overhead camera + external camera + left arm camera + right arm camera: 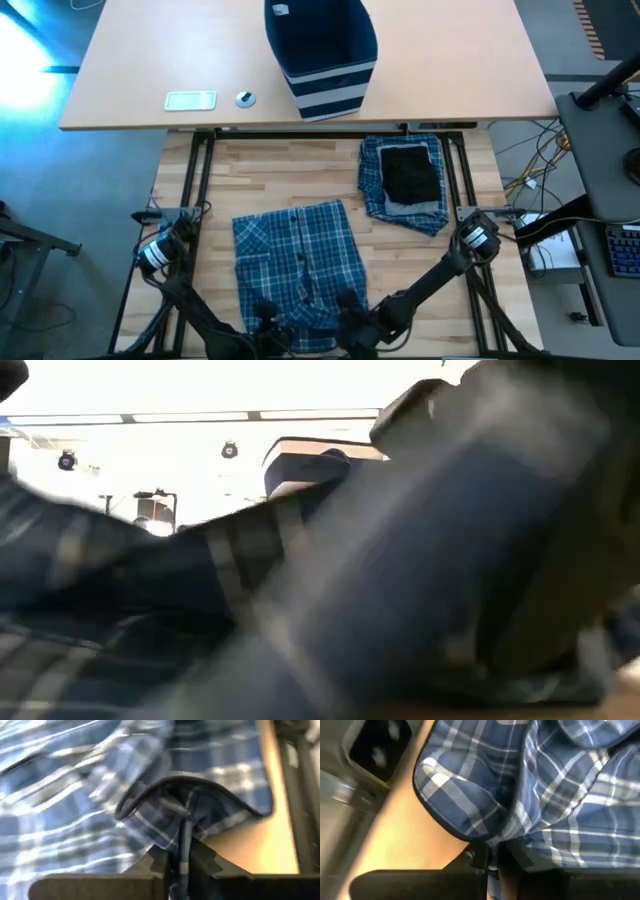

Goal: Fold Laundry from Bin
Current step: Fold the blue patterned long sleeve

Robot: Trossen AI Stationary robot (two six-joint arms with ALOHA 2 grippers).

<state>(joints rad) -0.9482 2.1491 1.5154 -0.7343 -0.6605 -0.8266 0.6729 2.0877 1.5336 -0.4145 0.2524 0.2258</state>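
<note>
We see the left gripper [181, 862] pinching a raised fold of the plaid shirt [297, 270], whose cloth spreads beyond its fingers. The right gripper [491, 857] clamps the neighbouring hem. The bin [322, 55] stands far beyond both.

Both end effectors, left [184, 862] and right [487, 860], seemingly clamped.

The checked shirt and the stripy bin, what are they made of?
The checked shirt looks like thin woven cloth, matte: it wrinkles and folds up softly where the left gripper and the right gripper pinch its edge. The bin looks like soft fabric too, navy with pale stripes; its walls bulge a little. Whether anything stiff is inside them, I cannot tell.
</note>
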